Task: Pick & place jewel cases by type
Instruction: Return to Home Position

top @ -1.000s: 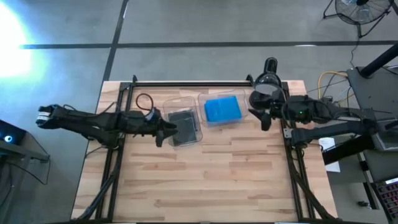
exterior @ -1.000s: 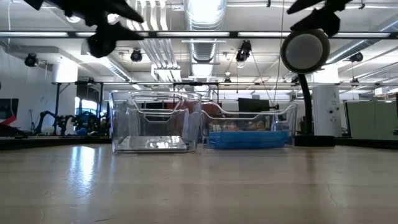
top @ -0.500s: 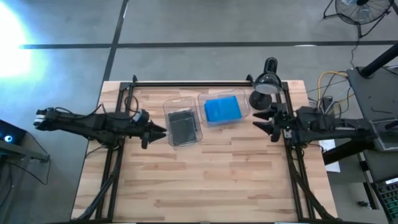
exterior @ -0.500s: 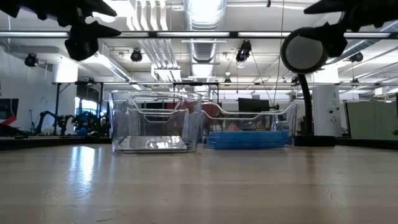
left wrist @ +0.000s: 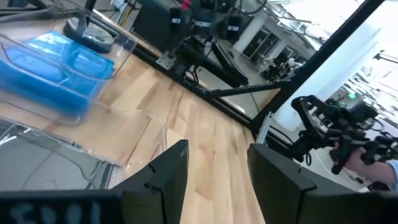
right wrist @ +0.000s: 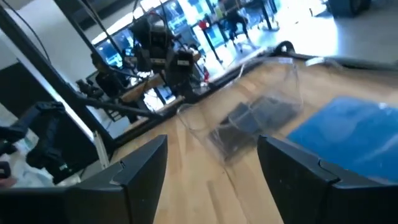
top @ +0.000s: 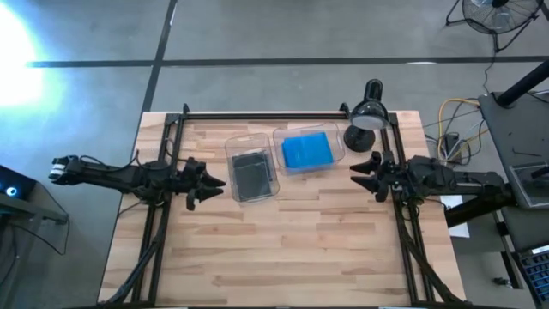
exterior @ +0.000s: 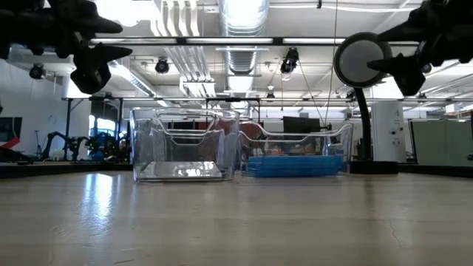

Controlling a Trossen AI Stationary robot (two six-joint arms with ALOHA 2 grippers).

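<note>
Setting: wooden bench (top: 283, 249) on a grey concrete floor; a black lamp (top: 366, 116) at the far right corner.
Bins: two clear bins side by side at the far middle of the bench, touching or nearly so.
Black jewel cases (top: 250, 174): lying flat in the left bin (top: 228, 172).
Blue jewel cases (top: 306, 151): stacked flat in the right bin (top: 277, 153).
Loose cases: none shows outside the bins.
Left gripper (top: 210, 182): fingers spread, nothing between them; raised above the bench, just beside the left bin's outer wall, pointing at it.
Right gripper (top: 364, 175): fingers spread, nothing held; raised, near the right bin's outer corner, facing inward.
Key relation: both bins lie between the two grippers. The black cases are nearer the left arm, the blue nearer the right. Each gripper is apart from its bin.
Judgement: sorting looks finished. Each arm has only to draw outward, away from the bins, with nothing carried.
Risk: low; a finger clipping a bin wall.
</note>
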